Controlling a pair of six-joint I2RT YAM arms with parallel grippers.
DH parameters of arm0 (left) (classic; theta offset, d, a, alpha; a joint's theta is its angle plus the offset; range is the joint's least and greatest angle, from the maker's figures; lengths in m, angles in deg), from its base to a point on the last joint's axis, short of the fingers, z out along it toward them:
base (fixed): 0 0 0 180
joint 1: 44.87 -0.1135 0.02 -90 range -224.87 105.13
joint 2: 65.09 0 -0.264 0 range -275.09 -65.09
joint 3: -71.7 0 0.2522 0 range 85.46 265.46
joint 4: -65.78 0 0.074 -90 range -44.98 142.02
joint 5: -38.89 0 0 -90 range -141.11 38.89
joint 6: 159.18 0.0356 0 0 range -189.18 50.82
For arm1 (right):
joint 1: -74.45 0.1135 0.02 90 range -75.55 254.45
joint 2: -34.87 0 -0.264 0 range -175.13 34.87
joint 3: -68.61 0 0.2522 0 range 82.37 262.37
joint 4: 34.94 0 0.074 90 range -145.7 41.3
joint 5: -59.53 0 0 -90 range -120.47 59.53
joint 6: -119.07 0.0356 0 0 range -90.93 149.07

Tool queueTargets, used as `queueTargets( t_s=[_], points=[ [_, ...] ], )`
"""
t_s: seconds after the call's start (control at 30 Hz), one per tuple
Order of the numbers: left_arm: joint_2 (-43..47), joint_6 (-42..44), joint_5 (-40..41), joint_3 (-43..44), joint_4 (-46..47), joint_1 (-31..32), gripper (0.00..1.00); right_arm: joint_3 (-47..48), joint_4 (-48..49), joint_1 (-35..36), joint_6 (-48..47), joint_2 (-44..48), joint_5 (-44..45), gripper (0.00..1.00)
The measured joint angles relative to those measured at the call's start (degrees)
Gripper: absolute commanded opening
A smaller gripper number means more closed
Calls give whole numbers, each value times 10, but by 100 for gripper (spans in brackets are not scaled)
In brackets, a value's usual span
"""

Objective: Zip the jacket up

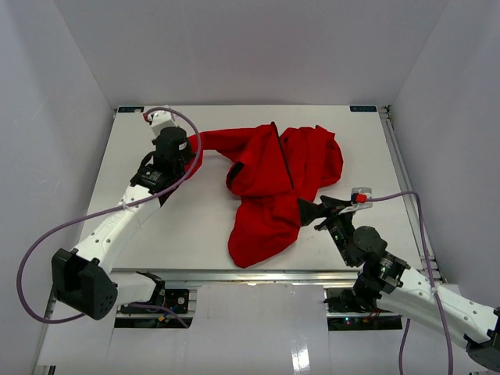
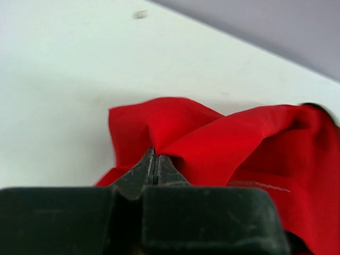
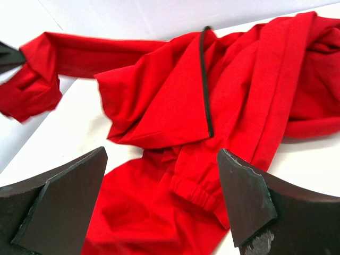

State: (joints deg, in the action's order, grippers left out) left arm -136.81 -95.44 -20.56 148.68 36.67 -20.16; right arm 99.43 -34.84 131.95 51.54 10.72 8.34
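The red jacket (image 1: 273, 187) lies crumpled in the middle of the white table, its dark zipper (image 1: 283, 156) running down one open front edge. One sleeve stretches left to my left gripper (image 1: 190, 156), which is shut on the sleeve's end (image 2: 159, 127). My right gripper (image 1: 318, 209) is open and empty, held well above the jacket's right lower edge. In the right wrist view its fingers (image 3: 244, 196) frame an elastic cuff (image 3: 197, 192), with the zipper (image 3: 205, 85) beyond.
The white table (image 1: 141, 234) ends at a metal rail (image 1: 258, 273) along its near edge. Grey walls enclose it on the back and both sides. Purple cables loop off both arms.
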Motion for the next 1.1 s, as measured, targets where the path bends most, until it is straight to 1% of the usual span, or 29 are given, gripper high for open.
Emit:
queueTargets(
  t_s=[0.07,0.1,0.13,0.17,0.27,0.4,0.5,0.57,0.63,0.7,0.77,0.83,0.9,0.93,0.97,1.0,1.03,1.07,1.1],
  points=[
    [-10,-12,5,-6,-19,-35,59,0,0,0,0,-4,0,90],
    [-19,-17,5,-10,-28,-51,66,0,0,0,0,-7,0,90],
    [-25,-24,0,-14,-36,-64,71,0,0,0,0,-10,1,90],
    [-31,-31,-7,-19,-44,-75,74,0,0,0,1,-13,3,90],
    [-26,-35,-55,-33,-58,-83,79,0,0,0,7,-28,9,90],
    [10,-30,-142,-43,-56,-77,81,5,-5,0,14,-57,18,90],
    [48,-25,-227,-53,-28,-73,84,14,-6,0,18,-86,27,90],
    [59,-22,-287,-54,-3,-65,86,24,-6,0,24,-117,34,90],
    [48,-17,-339,-52,19,-56,89,45,-19,0,32,-159,40,90],
    [25,-15,-380,-52,34,-47,92,84,-56,-1,57,-207,45,90],
    [-4,-12,-409,-55,53,-36,93,126,-96,-1,94,-254,47,90],
    [-33,-12,-424,-63,74,-20,93,139,-112,-1,125,-278,37,90],
    [-65,-10,-432,-64,88,-1,90,112,-87,-1,141,-283,15,90],
    [-82,-9,-435,-64,96,9,86,91,-70,-1,147,-284,2,90],
    [-98,-8,-437,-63,101,17,81,67,-58,-1,154,-288,-11,90],
    [-114,-7,-438,-63,107,25,72,45,-50,0,161,-295,-23,90],
    [-131,-6,-439,-63,113,31,50,27,-47,1,168,-306,-33,90],
    [-144,-5,-439,-64,116,34,16,13,-44,2,175,-319,-41,90],
    [-154,-4,-438,-67,119,36,2,3,-40,3,181,-334,-49,90]
  ],
)
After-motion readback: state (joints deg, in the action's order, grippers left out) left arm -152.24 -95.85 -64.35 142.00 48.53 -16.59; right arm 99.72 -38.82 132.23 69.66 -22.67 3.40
